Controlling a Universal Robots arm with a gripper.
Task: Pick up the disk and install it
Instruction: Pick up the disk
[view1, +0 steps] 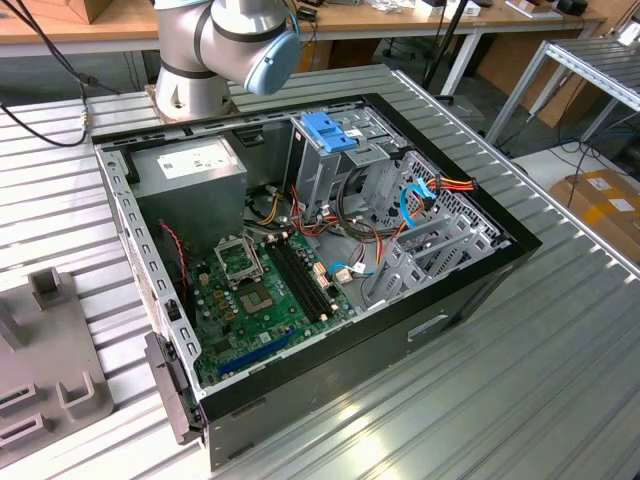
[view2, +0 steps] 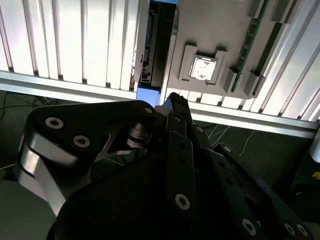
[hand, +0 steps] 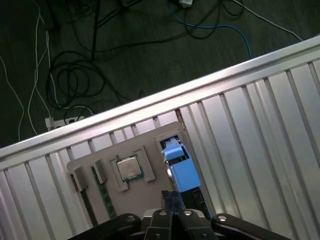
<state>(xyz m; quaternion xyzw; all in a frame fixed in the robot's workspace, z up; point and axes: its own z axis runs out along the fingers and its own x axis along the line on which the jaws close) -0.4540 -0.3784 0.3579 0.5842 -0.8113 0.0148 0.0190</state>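
The disk (hand: 179, 167) stands on edge in a slot of a grey fixture plate (hand: 145, 137), its bright blue caddy uppermost. In the second wrist view the disk (view2: 157, 45) shows its dark body, with a blue caddy end close to my fingertips. My gripper (hand: 173, 199) hangs just above the near end of the disk. Its two black fingers (view2: 176, 102) are pressed together, shut, with nothing between them. The open computer case (view1: 300, 250) lies on the ribbed metal table, with a metal drive cage (view1: 430, 250) at the exterior view's right.
The fixture plate (view1: 40, 350) also carries a processor chip (hand: 129, 167) and a green memory stick (view2: 248, 45). A fixed blue bracket (view1: 330, 130) tops the case's rear cage. Loose cables lie on the dark floor (hand: 100, 55) past the table edge.
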